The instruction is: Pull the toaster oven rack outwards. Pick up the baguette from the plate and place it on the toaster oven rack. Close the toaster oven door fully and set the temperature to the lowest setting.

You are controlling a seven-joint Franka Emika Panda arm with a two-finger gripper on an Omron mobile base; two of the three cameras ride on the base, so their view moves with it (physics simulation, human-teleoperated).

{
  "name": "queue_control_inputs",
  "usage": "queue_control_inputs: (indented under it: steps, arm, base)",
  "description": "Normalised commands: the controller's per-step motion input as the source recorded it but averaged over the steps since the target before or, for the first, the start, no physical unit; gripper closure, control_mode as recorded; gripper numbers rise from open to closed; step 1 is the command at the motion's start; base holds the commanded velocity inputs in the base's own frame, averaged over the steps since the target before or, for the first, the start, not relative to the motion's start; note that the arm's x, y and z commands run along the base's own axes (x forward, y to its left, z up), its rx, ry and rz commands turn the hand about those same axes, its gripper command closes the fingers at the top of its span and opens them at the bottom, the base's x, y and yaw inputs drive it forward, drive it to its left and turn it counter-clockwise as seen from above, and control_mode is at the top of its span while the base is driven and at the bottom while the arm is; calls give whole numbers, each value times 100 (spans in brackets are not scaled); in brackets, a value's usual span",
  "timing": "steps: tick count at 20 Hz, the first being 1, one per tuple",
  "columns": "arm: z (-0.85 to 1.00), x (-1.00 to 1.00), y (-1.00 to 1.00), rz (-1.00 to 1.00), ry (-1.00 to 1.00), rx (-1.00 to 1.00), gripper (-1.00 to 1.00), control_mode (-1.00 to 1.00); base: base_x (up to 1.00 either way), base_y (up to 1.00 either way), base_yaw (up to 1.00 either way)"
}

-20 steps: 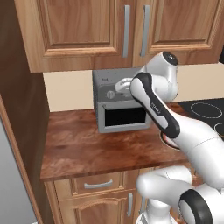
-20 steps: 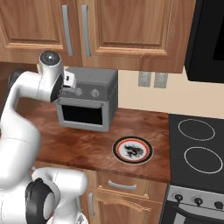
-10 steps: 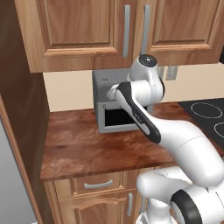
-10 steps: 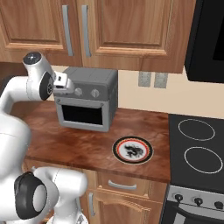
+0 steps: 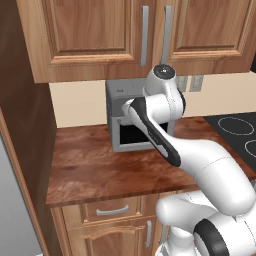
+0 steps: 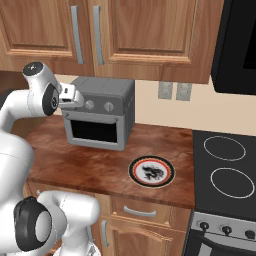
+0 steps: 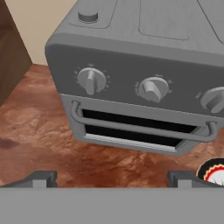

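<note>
The grey toaster oven [image 6: 107,90] stands at the back of the wooden counter, and its toaster oven door [image 6: 95,131] with the black window is shut. My gripper [image 6: 74,100] hovers open just off the left end of its knob panel. In the hand view its fingertips [image 7: 41,178] stand wide apart below the left knob [image 7: 91,81], the middle knob [image 7: 152,89] and the bar handle [image 7: 140,129], holding nothing. The plate [image 6: 151,171] lies bare to the right of the oven. The baguette and the toaster oven rack are hidden behind the shut door or out of view.
Wall cabinets [image 6: 100,35] hang low over the oven. A black stove [image 6: 225,170] with ring burners adjoins the counter on the right. A tall wooden panel [image 5: 25,125] closes the counter's left end. Bare counter [image 6: 85,165] lies in front of the oven.
The arm's upper links have swung left in front of the oven. The hand has drawn slightly back from the knob panel toward its left end. The jaws stay open.
</note>
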Motion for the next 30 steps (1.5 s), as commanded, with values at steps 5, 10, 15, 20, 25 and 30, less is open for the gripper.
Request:
queue_control_inputs:
  steps: [5, 10, 15, 20, 25, 30]
  arm:
    - [0, 0, 0, 0, 0, 0, -100, -100]
    - [0, 0, 0, -1, -11, 3, -100, -100]
    - [0, 1, -5, -3, -32, 16, -100, -100]
    - [0, 0, -2, -2, -48, 19, -100, -100]
    - [-4, 0, 0, 0, -25, 11, -100, -100]
    - [-6, 0, 0, 0, -5, 0, -100, -100]
  base:
    - [0, 0, 0]
    - [0, 0, 0]
    - [0, 0, 0]
    - [0, 0, 0]
    - [0, 0, 0]
    - [0, 0, 0]
